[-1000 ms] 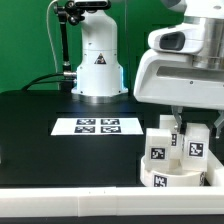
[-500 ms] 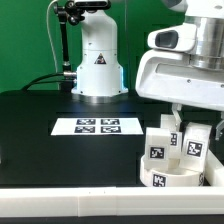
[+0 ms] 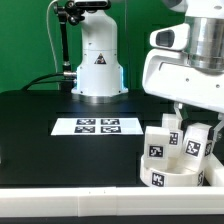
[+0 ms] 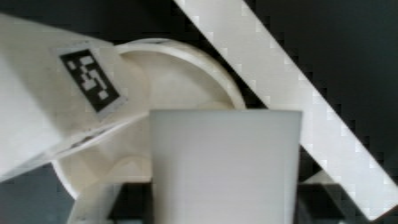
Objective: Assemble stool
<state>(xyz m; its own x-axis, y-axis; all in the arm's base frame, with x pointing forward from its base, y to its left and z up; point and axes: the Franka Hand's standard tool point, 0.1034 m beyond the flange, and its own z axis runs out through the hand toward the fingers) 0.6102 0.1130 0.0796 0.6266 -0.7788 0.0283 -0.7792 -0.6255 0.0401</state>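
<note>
Seat: the round white stool seat sits at the front of the black table, on the exterior view's right, just behind the long white rail that runs along the table's front edge.
Legs: three short white legs stand up out of the seat, each with a black-and-white square marker. One leg is toward the exterior view's left, another at the back in the middle, the third leg toward its right.
Gripper: the gripper hangs from the big white wrist housing right over the legs, fingertips down around the top of the right-hand leg. The fingers are pinching it.
Wrist view: a plain white block fills the middle between dark finger parts low in the picture, with the seat's curved rim behind it, a marker-tagged leg beside it and the rail crossing diagonally.
Marker board: flat white marker board lies mid-table, well apart from the stool.
Background: white robot base at the back, green wall behind.
</note>
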